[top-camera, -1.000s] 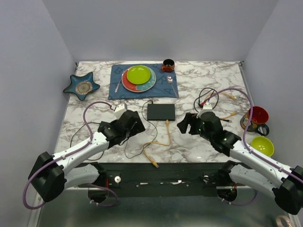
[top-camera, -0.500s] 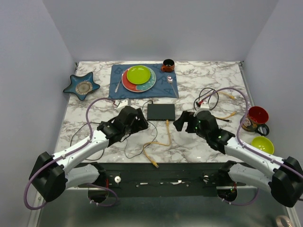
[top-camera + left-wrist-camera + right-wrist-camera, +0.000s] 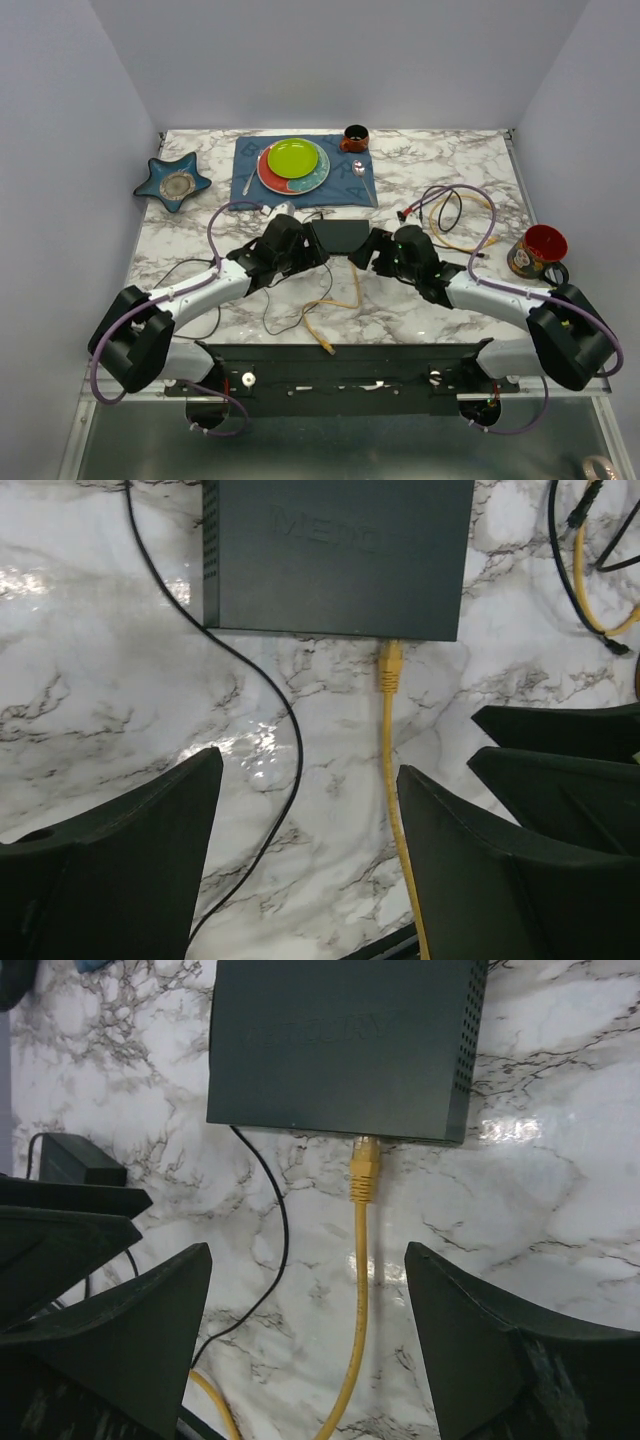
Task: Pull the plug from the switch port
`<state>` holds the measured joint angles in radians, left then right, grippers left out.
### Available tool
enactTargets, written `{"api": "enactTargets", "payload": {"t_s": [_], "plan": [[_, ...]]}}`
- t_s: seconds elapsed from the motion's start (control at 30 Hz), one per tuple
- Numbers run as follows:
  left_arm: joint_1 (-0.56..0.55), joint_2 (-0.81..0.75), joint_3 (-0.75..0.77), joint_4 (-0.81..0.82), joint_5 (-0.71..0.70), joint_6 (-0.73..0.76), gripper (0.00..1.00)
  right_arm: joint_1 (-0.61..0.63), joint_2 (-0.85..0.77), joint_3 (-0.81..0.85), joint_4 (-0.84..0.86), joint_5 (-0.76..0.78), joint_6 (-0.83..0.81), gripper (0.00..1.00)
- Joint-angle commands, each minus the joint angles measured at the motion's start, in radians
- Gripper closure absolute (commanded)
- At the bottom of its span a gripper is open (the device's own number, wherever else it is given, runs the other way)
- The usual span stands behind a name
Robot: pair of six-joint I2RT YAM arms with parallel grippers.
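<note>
White marble-veined bench (image 3: 420, 180) between plain grey walls; at mid-bench the switch (image 3: 338, 235), flat and matte black, just this side of a blue mat (image 3: 365, 185). Raised lettering on the switch lid, starting with what looks like "ME" from the left wrist; too faint to read further, and no clearer from the right wrist. Seated in a port on the near long edge, right of centre, the yellow plug (image 3: 389, 665); trailing from it toward the arms, a yellow cable (image 3: 390, 780); curving past the switch's left corner, a thin black cord (image 3: 280, 710).

Over the marble just short of the switch, the left pincer (image 3: 300, 860), fingers spread wide and gripping nothing, the cord passing between them; close beside it the right pincer (image 3: 305, 1350), likewise agape and empty, the cable running up between its fingers to the plug ahead.

On the mat, a lime-green plate (image 3: 292, 157) stacked on a larger red-and-teal plate (image 3: 315, 178); at the mat's far right corner a brown mug (image 3: 355, 137), contents not visible; far left, a teal star-shaped dish (image 3: 172, 182) with a round grey patch at its centre; at the right edge a red mug (image 3: 545, 243), inside impossible to tell.
</note>
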<state>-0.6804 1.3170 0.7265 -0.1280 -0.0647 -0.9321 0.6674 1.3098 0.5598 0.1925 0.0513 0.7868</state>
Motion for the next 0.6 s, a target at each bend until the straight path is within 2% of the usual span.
{"api": "enactTargets", "payload": {"t_s": [0.0, 0.03, 0.1, 0.13, 0.3, 0.57], "plan": [[0.005, 0.059, 0.037, 0.12, 0.063, 0.001, 0.25, -0.038, 0.04, -0.064, 0.182, -0.098, 0.112, 0.25], [0.005, 0.074, 0.053, 0.123, 0.063, 0.007, 0.34, -0.046, 0.049, -0.076, 0.2, -0.113, 0.123, 0.28], [0.007, 0.114, 0.095, 0.146, 0.103, 0.018, 0.42, -0.071, 0.068, -0.109, 0.252, -0.146, 0.147, 0.35], [0.007, 0.128, 0.108, 0.148, 0.105, 0.022, 0.46, -0.075, 0.075, -0.116, 0.269, -0.156, 0.149, 0.36], [0.01, 0.229, 0.191, 0.142, 0.114, 0.032, 0.48, -0.091, 0.109, -0.141, 0.317, -0.177, 0.154, 0.36], [0.048, 0.324, 0.221, 0.228, 0.202, 0.019, 0.46, -0.114, 0.154, -0.199, 0.41, -0.214, 0.178, 0.32]]}}
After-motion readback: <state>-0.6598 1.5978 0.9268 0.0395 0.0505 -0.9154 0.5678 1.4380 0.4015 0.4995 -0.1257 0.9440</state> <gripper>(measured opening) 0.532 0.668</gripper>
